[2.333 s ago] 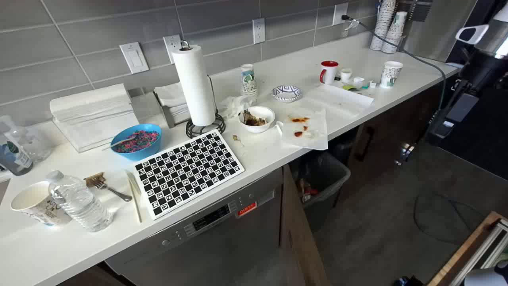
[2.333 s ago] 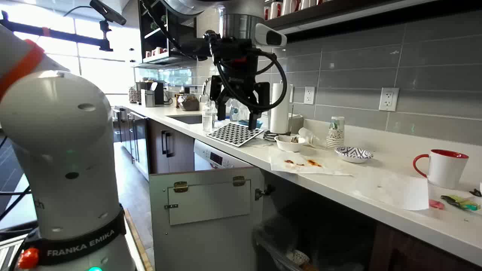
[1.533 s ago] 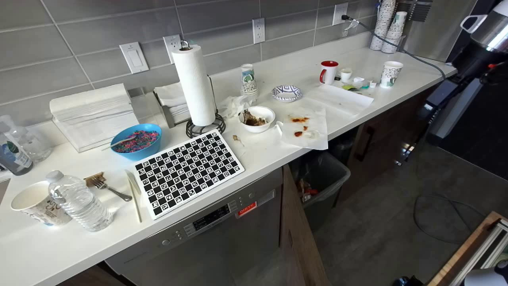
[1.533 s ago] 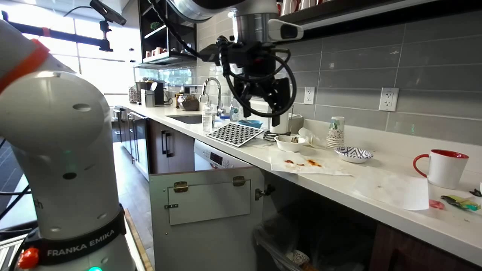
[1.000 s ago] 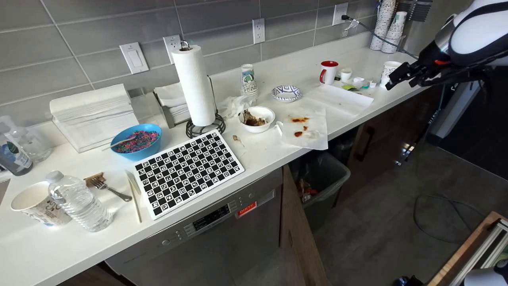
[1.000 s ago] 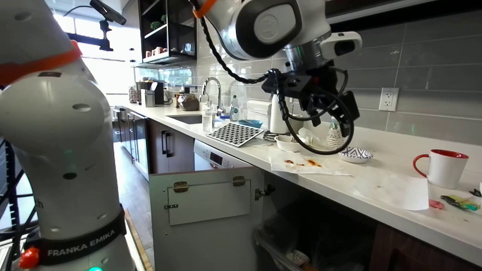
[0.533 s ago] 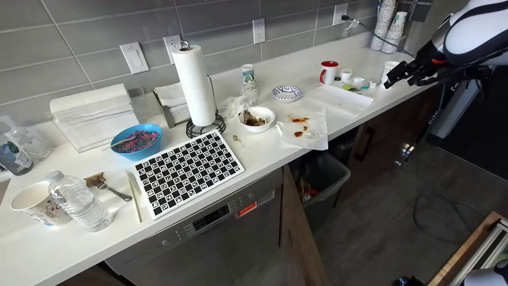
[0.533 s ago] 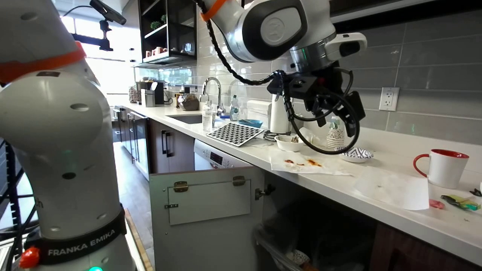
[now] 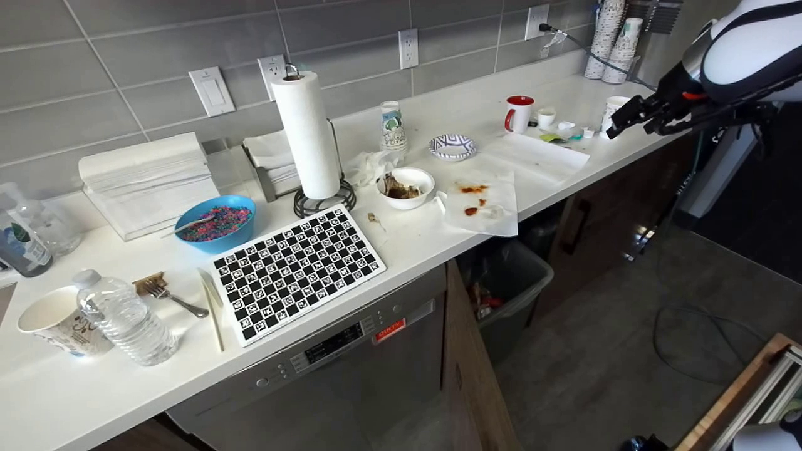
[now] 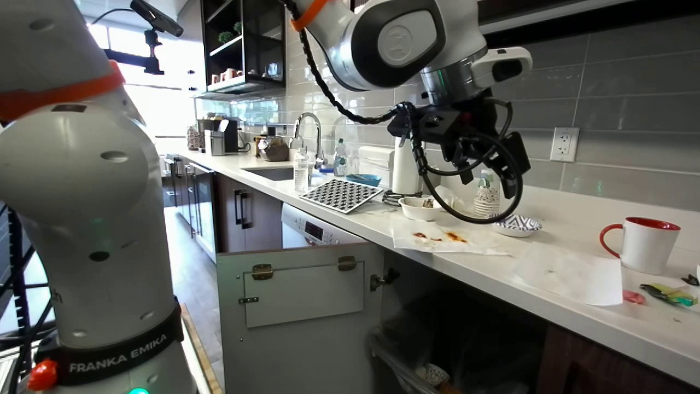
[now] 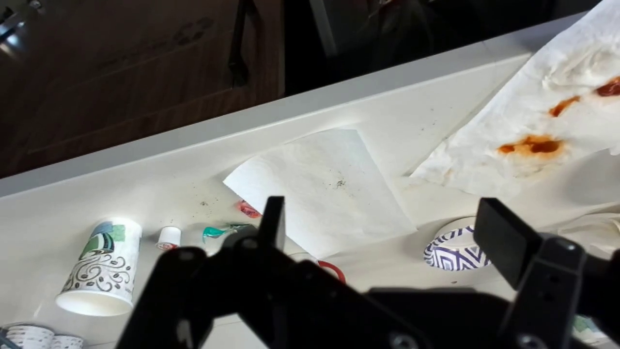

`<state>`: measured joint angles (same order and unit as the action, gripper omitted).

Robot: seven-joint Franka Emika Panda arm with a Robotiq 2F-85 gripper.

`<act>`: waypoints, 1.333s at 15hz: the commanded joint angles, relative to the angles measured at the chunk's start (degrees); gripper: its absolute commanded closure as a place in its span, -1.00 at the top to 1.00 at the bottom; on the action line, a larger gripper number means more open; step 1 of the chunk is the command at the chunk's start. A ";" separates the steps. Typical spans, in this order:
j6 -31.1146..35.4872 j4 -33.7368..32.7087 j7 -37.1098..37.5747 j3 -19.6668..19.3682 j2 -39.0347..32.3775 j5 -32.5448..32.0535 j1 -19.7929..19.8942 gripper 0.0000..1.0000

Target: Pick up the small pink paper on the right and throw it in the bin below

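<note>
The small pink paper (image 10: pixel 634 297) lies on the counter at the right in an exterior view, beside the corner of a white sheet. It also shows in the wrist view (image 11: pixel 249 209), left of and beyond the left finger. The dark bin with its pale liner (image 9: pixel 536 280) stands below the counter in the open cabinet; part of its rim shows in an exterior view (image 10: pixel 395 365). My gripper (image 11: pixel 381 201) is wide open and empty, with nothing between its fingers. It hangs tilted above the counter in both exterior views (image 9: pixel 631 130) (image 10: pixel 488 183), apart from the pink paper.
A white sheet (image 11: pixel 334 184) and stained paper (image 11: pixel 528 145) lie along the counter's front edge. A red-handled mug (image 10: pixel 651 246), green wrapper (image 10: pixel 670 293), patterned bowl (image 11: pixel 457 249) and paper cup (image 11: pixel 104 266) stand nearby. The cabinet door (image 10: pixel 301 355) stands open before the bin.
The arm has swung the gripper rightward along the counter in an exterior view and tilted it. In the last half second it has hardly moved. The pink paper has not moved.
</note>
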<state>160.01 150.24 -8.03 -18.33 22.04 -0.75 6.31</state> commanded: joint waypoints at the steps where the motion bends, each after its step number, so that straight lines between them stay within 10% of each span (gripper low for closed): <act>1: -0.47 -2.89 -4.36 -1.13 -2.83 1.64 0.27 1.00; 6: -2.04 -9.98 -16.26 -5.43 -9.35 5.15 -2.96 1.00; 13: -11.95 -22.34 -46.66 -15.84 -21.82 26.36 -13.68 1.00; 16: -17.27 -28.55 -53.54 -15.74 -28.48 31.45 -12.29 1.00; 17: -13.75 -23.12 -48.92 -7.88 -22.36 27.70 -5.53 1.00; 20: -13.96 -24.21 -49.08 -3.66 -23.74 27.83 -1.56 1.00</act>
<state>146.00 125.99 -57.59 -27.83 -1.88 27.65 -1.01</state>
